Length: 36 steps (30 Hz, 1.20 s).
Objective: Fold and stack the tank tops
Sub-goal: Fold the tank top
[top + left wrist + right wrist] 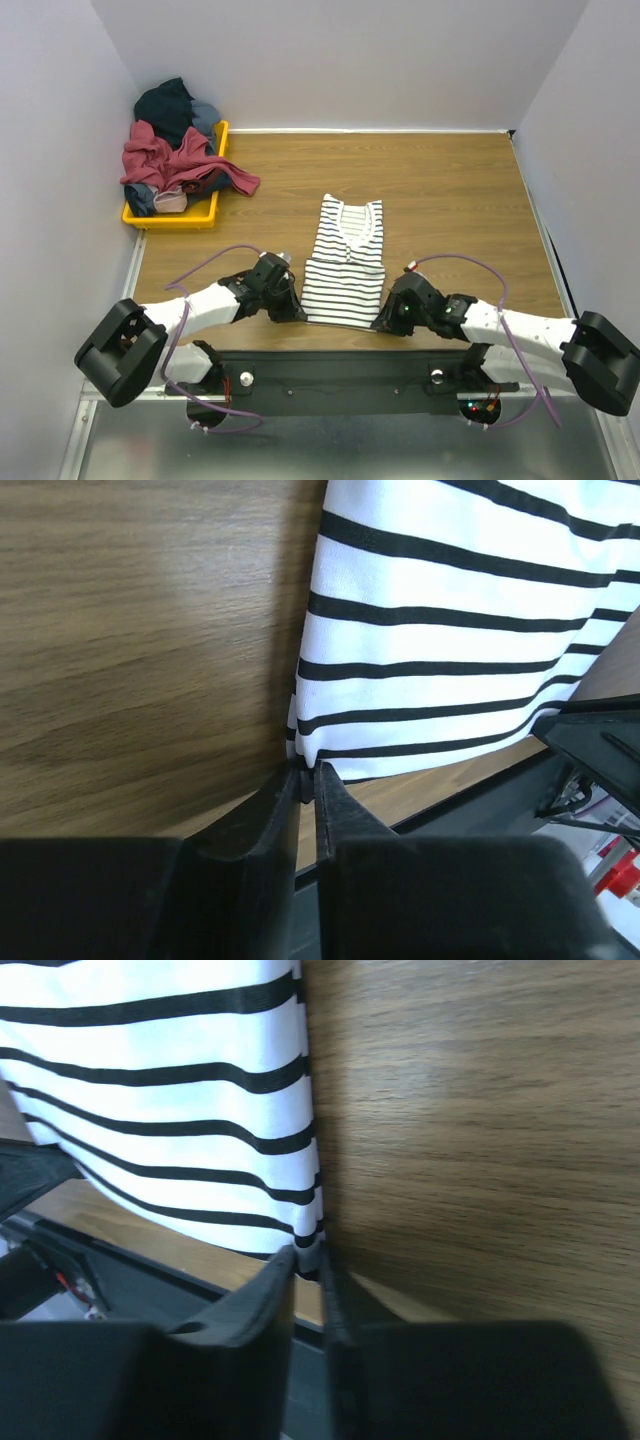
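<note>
A white tank top with thin dark stripes (345,265) lies on the wooden table, neck end far, hem folded up to the chest, folded edge near. My left gripper (296,308) is shut on the near left corner of its fold. My right gripper (383,320) is shut on the near right corner of its fold. The folded edge lies between the two grippers. Other tops are heaped in a pile (175,150) of dark blue, red and pink cloth at the far left.
A yellow plastic tray (170,217) at the far left holds the cloth pile, which spills over its right rim. The table's near edge and a black metal rail (340,375) run just behind the grippers. Grey walls close in the table.
</note>
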{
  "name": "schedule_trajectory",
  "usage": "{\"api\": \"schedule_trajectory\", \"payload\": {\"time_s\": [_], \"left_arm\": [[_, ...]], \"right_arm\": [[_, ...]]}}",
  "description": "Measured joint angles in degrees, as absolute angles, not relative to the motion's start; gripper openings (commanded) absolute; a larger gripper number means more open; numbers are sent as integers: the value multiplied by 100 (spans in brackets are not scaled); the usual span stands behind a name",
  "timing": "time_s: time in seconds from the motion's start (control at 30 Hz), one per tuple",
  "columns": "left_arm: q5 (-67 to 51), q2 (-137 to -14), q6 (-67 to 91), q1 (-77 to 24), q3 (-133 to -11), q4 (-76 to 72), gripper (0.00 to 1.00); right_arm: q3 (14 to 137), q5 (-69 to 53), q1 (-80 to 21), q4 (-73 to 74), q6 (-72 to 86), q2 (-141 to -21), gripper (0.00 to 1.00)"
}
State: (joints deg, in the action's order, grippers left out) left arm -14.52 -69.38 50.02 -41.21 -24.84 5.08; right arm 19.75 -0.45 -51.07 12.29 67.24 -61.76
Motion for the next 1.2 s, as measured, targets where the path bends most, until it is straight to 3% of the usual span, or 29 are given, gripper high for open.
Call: {"api": "schedule_trajectory", "payload": {"time_s": [0.13,0.43,0.8,1.03,1.2], "left_arm": [[-1457,-6952,5006,-4139,-2484,497,0],[-1406,-6375,5092,-4316,-2488,880,0],[-875,-5059,5638,-4932,-2742,1979,0],[-161,-5266,5454,-4884,-4217,2338,0],[-51,-5695,5181,-4386,-4574,2038,0]], "right_arm": [[2040,-36,-5107,1313,6617,-6226,0],[2561,-14,-5201,2193,6200,-6259,0],[3645,548,-6276,3404,6322,-6165,0],[4781,1345,-6283,3625,6125,-6790,0],[5247,1782,-6206,3629,5867,-7293,0]]}}
